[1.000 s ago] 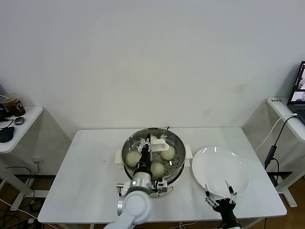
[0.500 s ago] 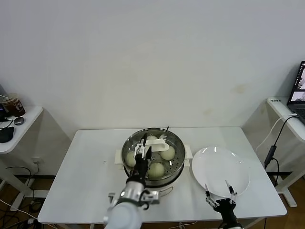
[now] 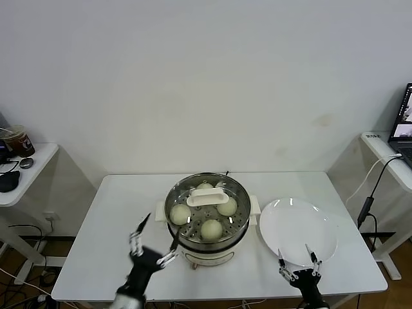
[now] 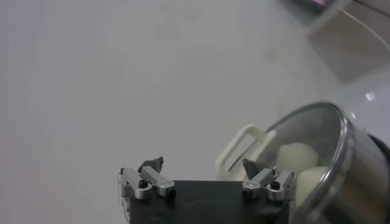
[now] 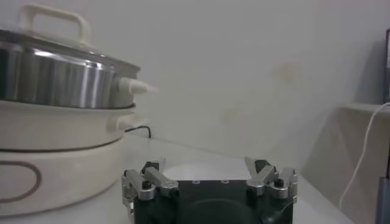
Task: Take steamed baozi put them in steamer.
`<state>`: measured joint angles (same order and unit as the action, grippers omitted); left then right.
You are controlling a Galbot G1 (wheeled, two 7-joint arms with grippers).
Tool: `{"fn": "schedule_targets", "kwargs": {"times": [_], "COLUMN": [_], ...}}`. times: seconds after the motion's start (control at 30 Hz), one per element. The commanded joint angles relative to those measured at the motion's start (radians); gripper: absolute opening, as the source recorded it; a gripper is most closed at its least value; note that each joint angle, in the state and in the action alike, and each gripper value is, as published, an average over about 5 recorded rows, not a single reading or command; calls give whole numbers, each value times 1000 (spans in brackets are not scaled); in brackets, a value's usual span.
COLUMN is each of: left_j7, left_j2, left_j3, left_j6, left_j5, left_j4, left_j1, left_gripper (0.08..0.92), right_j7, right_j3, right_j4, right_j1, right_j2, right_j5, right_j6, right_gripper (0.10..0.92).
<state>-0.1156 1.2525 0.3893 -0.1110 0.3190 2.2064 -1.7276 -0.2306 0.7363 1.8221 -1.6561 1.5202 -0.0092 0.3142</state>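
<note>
I've got the left gripper (image 3: 153, 233) hanging over the table (image 3: 116, 225) just front-left of the steamer (image 3: 207, 212), fingers spread wide, nothing between them. The steamer sits mid-table w/ the steamed baozi (image 3: 212, 229) inside on the perforated tray — four buns: one front, one left, one right, one at the back partly hidden behind the white handle (image 3: 206, 196) of the glass lid that lies across the top. From the left wrist cam I see the steel rim and a couple of buns (image 4: 297, 157) close by the gripper's (image 4: 204, 168) fingertips, not touching. Right gripper (image 3: 297, 256) is parked low at the near table edge, over the front rim of the white plate (image 3: 302, 225), fingers apart, holding nothing — plate sits just right of the steamer.
</note>
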Motion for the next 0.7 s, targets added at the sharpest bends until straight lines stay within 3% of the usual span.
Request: {"fn": "schedule_targets", "kwargs": {"times": [0.03, 0.27, 0.7], "left_j7": [-23, 22, 36], "left_j2": [11, 37, 61], "left_j3": [174, 181, 166], "left_j6": [-226, -284, -292], "left_j5": [-651, -639, -563], "left_j4": [-54, -180, -200], "left_j1": [-315, -274, -271], "left_gripper": [823, 823, 823], "right_j7": [16, 43, 44], "right_j3": [-91, -96, -97], "right_j4": [122, 132, 124], "right_j1": [-144, -175, -176], "right_j2": [-79, -80, -81], "right_j5": [123, 117, 111], "right_j6": [-135, -136, -126], "right_gripper": [823, 823, 823]}}
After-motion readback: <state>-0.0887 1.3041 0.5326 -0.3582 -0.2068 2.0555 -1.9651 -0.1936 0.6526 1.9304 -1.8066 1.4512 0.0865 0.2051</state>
